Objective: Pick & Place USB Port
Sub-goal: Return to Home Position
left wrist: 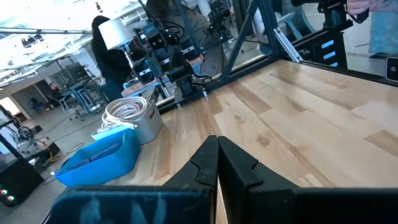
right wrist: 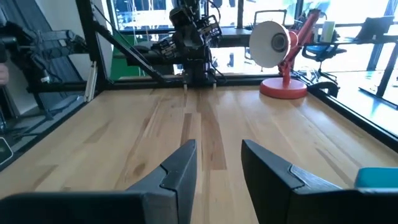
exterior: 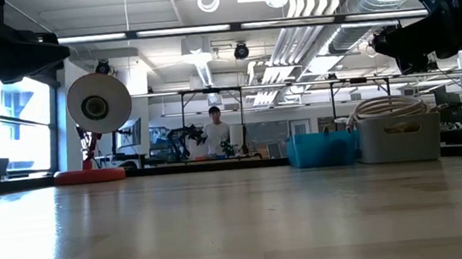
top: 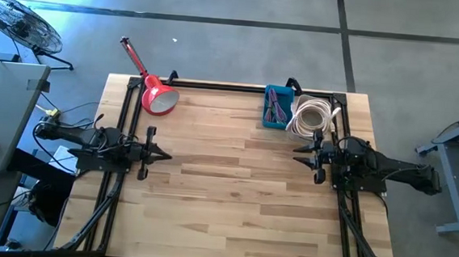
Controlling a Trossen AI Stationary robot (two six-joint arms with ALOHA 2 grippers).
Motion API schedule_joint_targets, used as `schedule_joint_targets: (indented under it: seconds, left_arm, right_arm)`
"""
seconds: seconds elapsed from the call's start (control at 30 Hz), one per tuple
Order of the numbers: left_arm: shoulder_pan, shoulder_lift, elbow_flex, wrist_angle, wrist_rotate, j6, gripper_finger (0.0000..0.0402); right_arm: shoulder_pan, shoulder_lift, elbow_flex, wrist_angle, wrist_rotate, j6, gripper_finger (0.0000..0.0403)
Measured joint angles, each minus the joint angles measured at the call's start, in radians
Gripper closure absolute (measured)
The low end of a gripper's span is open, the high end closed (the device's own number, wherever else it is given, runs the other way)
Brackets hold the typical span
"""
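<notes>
Hovering empty, the right pincer (top: 299, 154) is partly open just beside the gray bin (exterior: 398, 146) of white cable (top: 311, 116), nearer than the left pincer (top: 163, 155), pinched together.

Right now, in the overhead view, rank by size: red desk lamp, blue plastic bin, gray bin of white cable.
Tied first: red desk lamp and gray bin; lamp longer, bin broader.
Smallest: blue plastic bin.
</notes>
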Motion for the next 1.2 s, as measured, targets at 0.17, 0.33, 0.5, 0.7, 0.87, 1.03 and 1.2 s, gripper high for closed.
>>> schedule_joint_targets:
  seconds: [0.17, 0.33, 0.5, 0.7, 0.87, 1.03, 1.2]
  left_arm:
    - [0.0, 0.0, 0.0, 0.0, -0.002, 0.0, 0.0401]
    - [0.0, 0.0, 0.0, 0.0, -0.002, 0.001, 0.0401]
    - [0.0, 0.0, 0.0, 0.0, -0.002, 0.002, 0.0401]
    - [0.0, 0.0, 0.001, -0.007, 0.045, 0.004, 0.0401]
    - [0.0, 0.0, 0.0, -0.009, 0.109, 0.004, 0.0401]
    - [0.0, 0.0, 0.0, -0.008, 0.113, 0.003, 0.0401]
    - [0.0, 0.0, 0.0, -0.007, 0.113, 0.004, 0.0401]
  right_arm:
    - [0.0, 0.004, -0.028, 0.081, 0.0, -0.001, 0.0284]
    - [0.0, 0.023, -0.031, 0.089, 0.0, -0.001, 0.0284]
    - [0.001, 0.048, -0.031, 0.089, 0.0, 0.079, 0.0284]
    - [0.001, 0.058, -0.031, 0.09, 0.0, 0.168, 0.0284]
    - [0.0, 0.058, -0.031, 0.092, 0.0, 0.218, 0.0284]
    - [0.0, 0.058, -0.032, 0.092, 0.031, 0.241, 0.0284]
    - [0.001, 0.058, -0.032, 0.09, 0.007, 0.217, 0.0284]
